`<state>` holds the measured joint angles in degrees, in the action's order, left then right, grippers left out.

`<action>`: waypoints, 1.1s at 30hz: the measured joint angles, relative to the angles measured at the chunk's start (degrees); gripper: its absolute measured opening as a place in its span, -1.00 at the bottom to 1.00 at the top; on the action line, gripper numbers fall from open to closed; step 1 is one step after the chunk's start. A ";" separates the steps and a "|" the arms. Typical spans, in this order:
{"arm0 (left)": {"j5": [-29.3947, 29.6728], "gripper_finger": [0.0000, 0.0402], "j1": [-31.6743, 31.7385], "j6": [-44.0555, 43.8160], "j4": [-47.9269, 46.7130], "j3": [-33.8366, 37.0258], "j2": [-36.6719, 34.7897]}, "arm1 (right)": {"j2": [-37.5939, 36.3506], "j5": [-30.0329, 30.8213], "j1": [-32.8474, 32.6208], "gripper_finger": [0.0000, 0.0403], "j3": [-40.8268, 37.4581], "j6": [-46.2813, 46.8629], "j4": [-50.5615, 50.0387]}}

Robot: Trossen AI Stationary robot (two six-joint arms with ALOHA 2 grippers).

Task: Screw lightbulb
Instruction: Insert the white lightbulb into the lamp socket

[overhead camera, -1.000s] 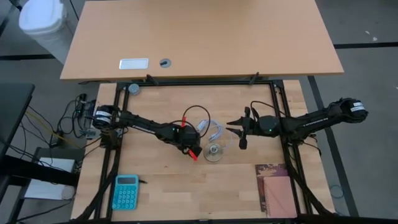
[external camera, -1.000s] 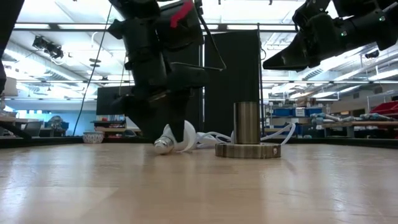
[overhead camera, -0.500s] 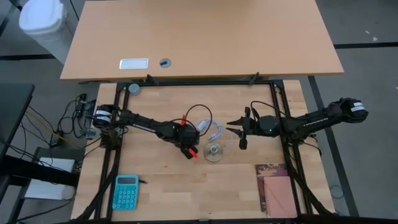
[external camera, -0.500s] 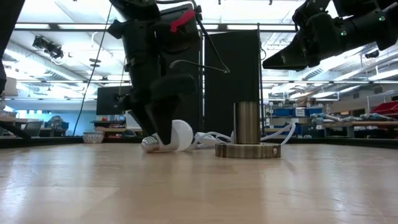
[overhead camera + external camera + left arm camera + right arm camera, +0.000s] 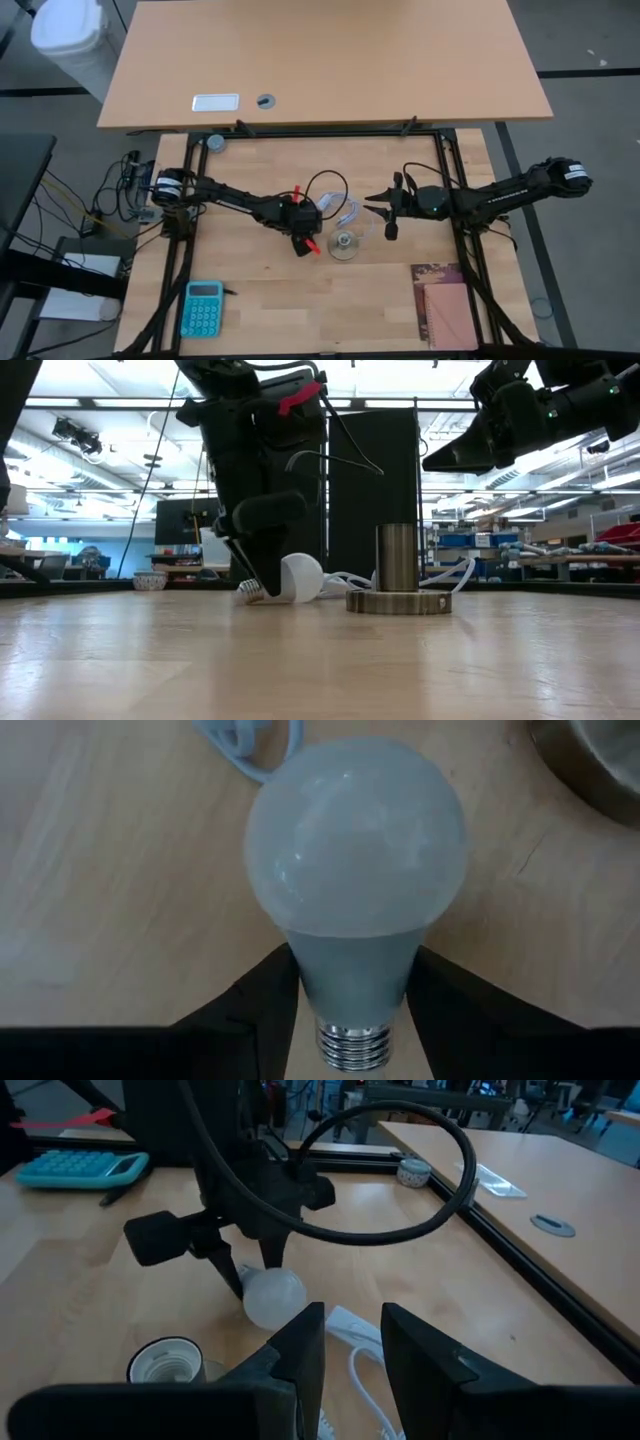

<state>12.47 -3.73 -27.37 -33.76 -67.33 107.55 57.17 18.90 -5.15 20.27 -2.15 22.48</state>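
Near the centre of the high view, the left gripper [image 5: 350, 1020] pinches the lightbulb [image 5: 355, 910] at its grey neck, fingers [image 5: 250, 1010] on either side, the bulb lying on the desk [image 5: 380, 300]. The right gripper [image 5: 350, 1345] hovers right of centre, fingers slightly parted, holding nothing. No writing is legible.

white pear-shaped lightbulb [image 5: 355, 890] on its side on the table, silvery screw base exposed

A light wooden counter [image 5: 330, 300] sits inside a black frame on grey floor [image 5: 590, 130]. At twelve o'clock stands a larger tan desk [image 5: 330, 60]; a white bin [image 5: 68, 35] is at eleven o'clock. In the low view, ceiling strip lights [image 5: 100, 380], a dark panel [image 5: 385, 460] and distant shelving [image 5: 590, 550] fill the room behind.
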 joint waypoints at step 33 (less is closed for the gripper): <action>9.30 -0.26 0.00 12.65 -1.20 -1.79 -9.03 | -0.88 1.04 0.00 -0.50 -0.02 0.55 -3.84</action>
<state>21.78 -3.73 -14.72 -34.96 -69.12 98.53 56.28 19.93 -5.15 20.25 -1.59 18.64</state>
